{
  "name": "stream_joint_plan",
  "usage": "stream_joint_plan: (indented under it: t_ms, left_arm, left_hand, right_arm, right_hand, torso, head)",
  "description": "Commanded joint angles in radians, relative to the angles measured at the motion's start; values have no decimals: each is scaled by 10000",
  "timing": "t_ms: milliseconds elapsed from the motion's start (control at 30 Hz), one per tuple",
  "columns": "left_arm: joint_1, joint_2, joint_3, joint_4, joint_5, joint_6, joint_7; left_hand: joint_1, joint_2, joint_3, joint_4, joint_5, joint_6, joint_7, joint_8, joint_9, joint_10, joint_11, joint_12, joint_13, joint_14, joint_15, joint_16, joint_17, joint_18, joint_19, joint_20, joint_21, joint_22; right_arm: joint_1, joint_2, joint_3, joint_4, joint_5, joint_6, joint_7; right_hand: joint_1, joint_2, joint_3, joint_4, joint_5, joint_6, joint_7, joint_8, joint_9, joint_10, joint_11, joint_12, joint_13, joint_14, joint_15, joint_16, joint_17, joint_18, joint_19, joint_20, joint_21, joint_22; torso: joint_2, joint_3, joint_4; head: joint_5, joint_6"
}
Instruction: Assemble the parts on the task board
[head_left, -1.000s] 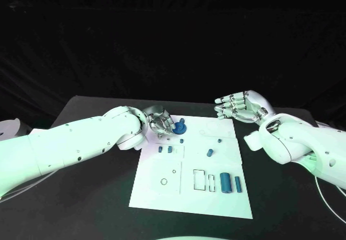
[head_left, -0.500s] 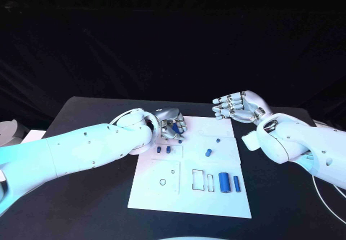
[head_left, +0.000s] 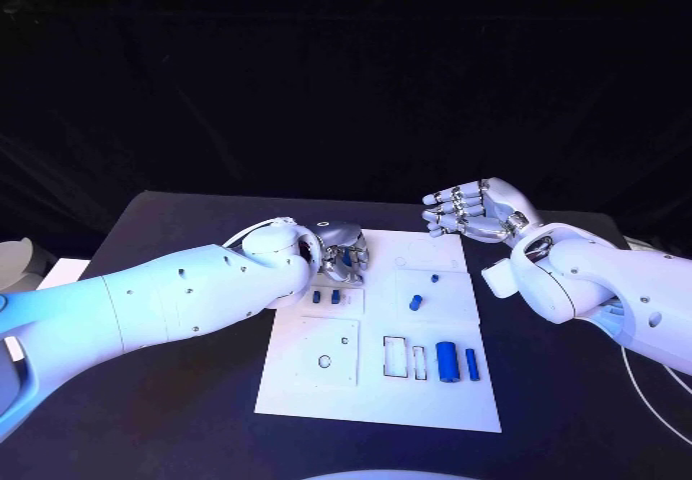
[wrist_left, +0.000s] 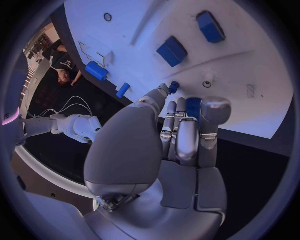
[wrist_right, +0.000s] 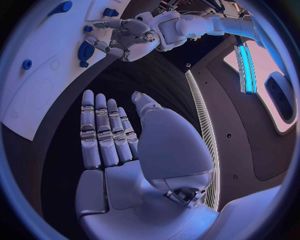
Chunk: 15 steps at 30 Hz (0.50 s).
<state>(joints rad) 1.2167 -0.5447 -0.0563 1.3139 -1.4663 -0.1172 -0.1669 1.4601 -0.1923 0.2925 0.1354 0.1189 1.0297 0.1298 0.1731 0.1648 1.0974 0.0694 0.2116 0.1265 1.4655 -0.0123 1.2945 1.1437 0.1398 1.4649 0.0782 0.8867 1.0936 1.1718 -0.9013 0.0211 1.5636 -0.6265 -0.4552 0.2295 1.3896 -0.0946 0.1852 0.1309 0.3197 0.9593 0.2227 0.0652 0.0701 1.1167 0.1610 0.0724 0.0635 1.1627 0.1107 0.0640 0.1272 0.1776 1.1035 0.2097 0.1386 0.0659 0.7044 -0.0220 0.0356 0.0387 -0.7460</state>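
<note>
Progress looks early: most blue parts lie loose on the task board (head_left: 433, 400) and few, if any, appear seated. In the head view a large cylinder (head_left: 447, 362) and a thinner bar (head_left: 472, 364) lie side by side near the board's right edge, just beside two outlined rectangular slots (head_left: 397, 357) that look unfilled. A small peg (head_left: 415, 302) sits near the middle, and two small blocks (head_left: 326, 296) lie near the left edge, close to the left hand. A round hole (head_left: 325, 361) in the lower-left panel appears open.

The left hand (head_left: 343, 252) hovers over the board's far left corner with its fingers curled around a blue part (wrist_left: 193, 107), seen between the fingertips in the left wrist view; I judge it to be held, not yet placed. The right hand (head_left: 476, 212) waits above the black surface (head_left: 173, 420) beyond the board's far right corner, fingers straight and slightly apart, holding nothing.

What remains, by my reading, is nearly everything: seating the held piece, then the cylinder, bar, peg and blocks.
</note>
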Motion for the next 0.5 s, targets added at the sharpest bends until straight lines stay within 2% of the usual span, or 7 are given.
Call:
stream_joint_plan:
  t_ms: [33, 267, 500]
  left_arm:
    - [-5, 75, 3, -45, -334, 494, -300]
    - [-23, 183, 3, -141, -349, 655, -313]
    - [-71, 267, 3, -238, -353, 738, -332]
  left_hand:
    - [-36, 100, 93, -12, 0, 108, -13, -77, -24, 121, 2, -67, -47, 346, -87, 10, -14, -165, 361, -60, -36, -21]
    - [61, 174, 290, -67, 6, 255, -34, -145, -83, 307, -23, -189, -176, 356, -109, 58, -50, -166, 382, -83, -37, -13]
    - [127, 244, 542, -126, 13, 415, -53, -211, -138, 514, -49, -319, -296, 358, -135, 104, -96, -164, 394, -106, -54, -14]
  right_arm:
    - [-7, 10, 1, 21, -40, 132, 37]
    - [-7, 21, 1, 16, -44, 138, 42]
    - [-7, 22, 1, 19, -44, 139, 46]
  right_hand:
    - [-32, 45, 2, -87, 59, -89, 17, -22, -9, -83, 5, -49, -15, -38, 22, -11, -30, 68, 0, 53, -60, -12]
    - [-32, 45, 2, -87, 59, -89, 17, -22, -9, -83, 5, -49, -15, -38, 22, -11, -30, 68, 0, 53, -60, -12]
    - [-32, 45, 2, -87, 59, -89, 17, -22, -9, -83, 5, -49, -15, -38, 22, -11, -30, 68, 0, 53, -60, -12]
  torso:
    - [-11, -3, -2]
    - [-11, -6, -14]
    - [-6, -5, 0]
  head:
    - [14, -1]
    - [9, -7]
    - [-17, -5]
